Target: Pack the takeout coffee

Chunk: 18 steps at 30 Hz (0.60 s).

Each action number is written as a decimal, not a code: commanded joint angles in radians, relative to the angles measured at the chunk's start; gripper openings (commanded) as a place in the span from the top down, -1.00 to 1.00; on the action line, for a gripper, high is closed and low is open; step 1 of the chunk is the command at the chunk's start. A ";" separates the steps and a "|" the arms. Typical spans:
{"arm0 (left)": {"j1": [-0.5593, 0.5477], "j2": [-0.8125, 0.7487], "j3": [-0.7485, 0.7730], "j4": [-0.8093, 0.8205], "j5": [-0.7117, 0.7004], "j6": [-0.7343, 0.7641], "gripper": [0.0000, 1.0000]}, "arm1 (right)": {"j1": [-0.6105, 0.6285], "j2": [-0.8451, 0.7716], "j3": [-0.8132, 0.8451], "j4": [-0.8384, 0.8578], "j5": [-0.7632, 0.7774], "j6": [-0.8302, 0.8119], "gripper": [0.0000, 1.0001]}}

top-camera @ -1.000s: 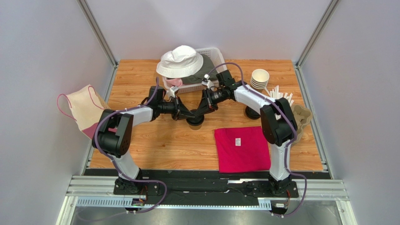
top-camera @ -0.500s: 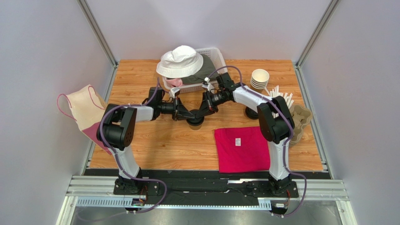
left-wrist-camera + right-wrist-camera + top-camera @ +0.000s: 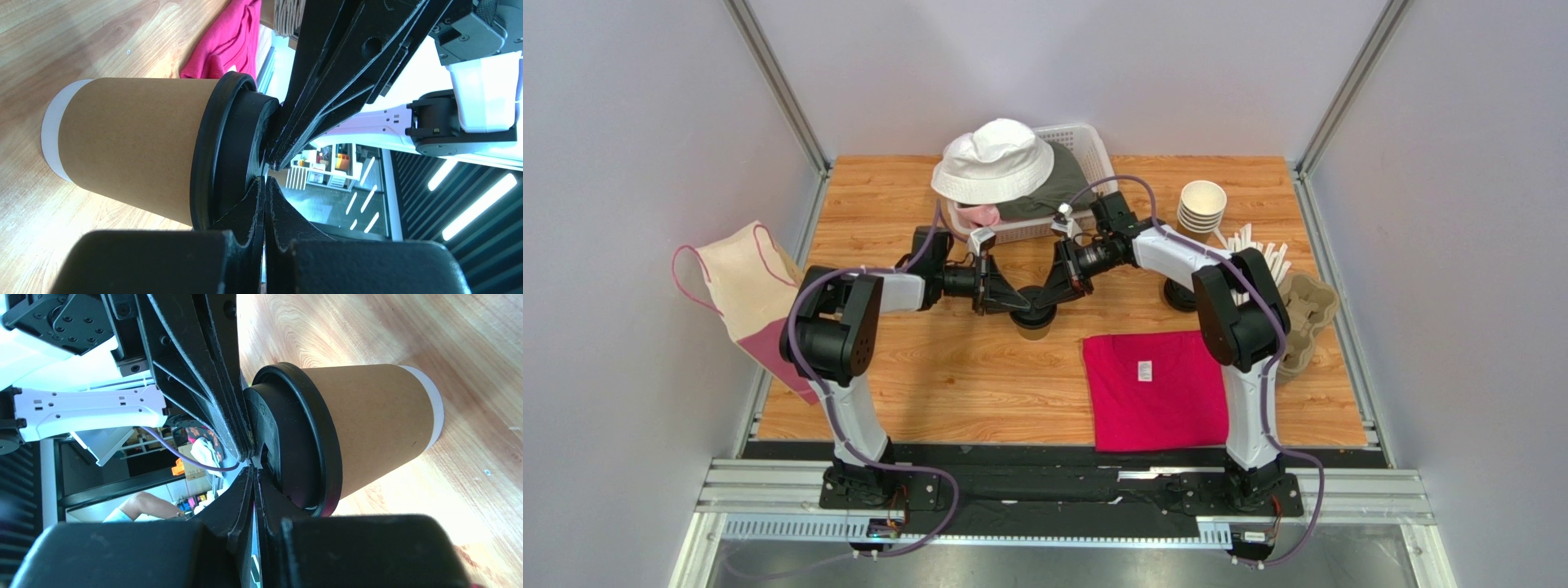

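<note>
Left arm (image 3: 836, 337) has drawn its elbow in a little since a second ago; the cup (image 3: 1033, 321) stays put.
From above, the left pincer (image 3: 1011, 298) and right pincer (image 3: 1047, 294) meet tip to tip, with the cup standing just under them and its top partly hidden. The wrist views show more: each pincer's fingers are pressed together with nothing pinched between them, and their tips touch the top of the black lid (image 3: 224, 153). Grey walls enclose the wooden table (image 3: 928, 392). A red shirt (image 3: 1155, 386) lies flat, nearer the bases than the right pincer.
</note>
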State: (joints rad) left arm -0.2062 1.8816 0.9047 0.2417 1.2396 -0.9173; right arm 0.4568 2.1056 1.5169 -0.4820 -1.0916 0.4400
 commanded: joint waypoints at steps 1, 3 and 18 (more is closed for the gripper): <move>0.028 0.120 -0.061 -0.156 -0.290 0.153 1.00 | -0.021 0.096 -0.069 -0.050 0.165 -0.112 0.82; 0.028 0.123 -0.055 -0.157 -0.290 0.156 1.00 | -0.026 0.105 -0.072 -0.047 0.156 -0.110 0.82; -0.067 -0.051 0.063 -0.070 -0.154 0.146 1.00 | 0.005 0.001 0.038 0.032 -0.056 -0.003 0.64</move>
State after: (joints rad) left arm -0.2359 1.8656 0.9463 0.1917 1.2224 -0.8577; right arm 0.4492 2.1281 1.5223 -0.4530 -1.1805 0.4454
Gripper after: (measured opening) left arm 0.007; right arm 0.160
